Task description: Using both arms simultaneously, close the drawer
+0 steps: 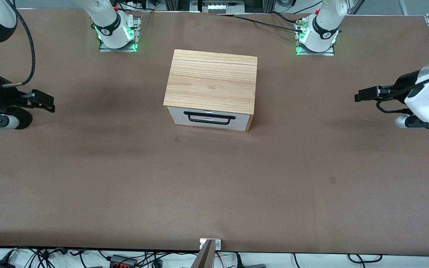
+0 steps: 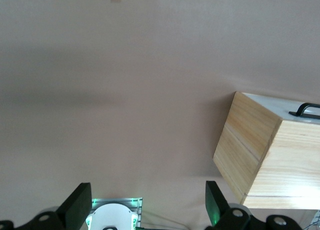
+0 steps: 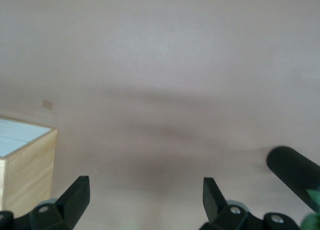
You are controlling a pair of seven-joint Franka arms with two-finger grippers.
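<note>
The light-wood cabinet (image 1: 210,82) stands at the table's middle. Its drawer (image 1: 237,123) shows only a white front panel with a black bar handle (image 1: 209,118), and the panel sits in line with the cabinet's front. My left gripper (image 1: 359,95) hangs open and empty over the table toward the left arm's end, well apart from the cabinet. My right gripper (image 1: 48,101) hangs open and empty toward the right arm's end. The left wrist view shows the cabinet's side (image 2: 250,145) and the handle (image 2: 305,110). The right wrist view shows a corner of the cabinet (image 3: 27,165).
The two arm bases (image 1: 116,31) (image 1: 317,35) stand along the table's edge farthest from the front camera. Small tape marks (image 1: 178,139) (image 1: 332,180) lie on the brown table. A camera mount (image 1: 210,245) sits at the near edge, with cables below.
</note>
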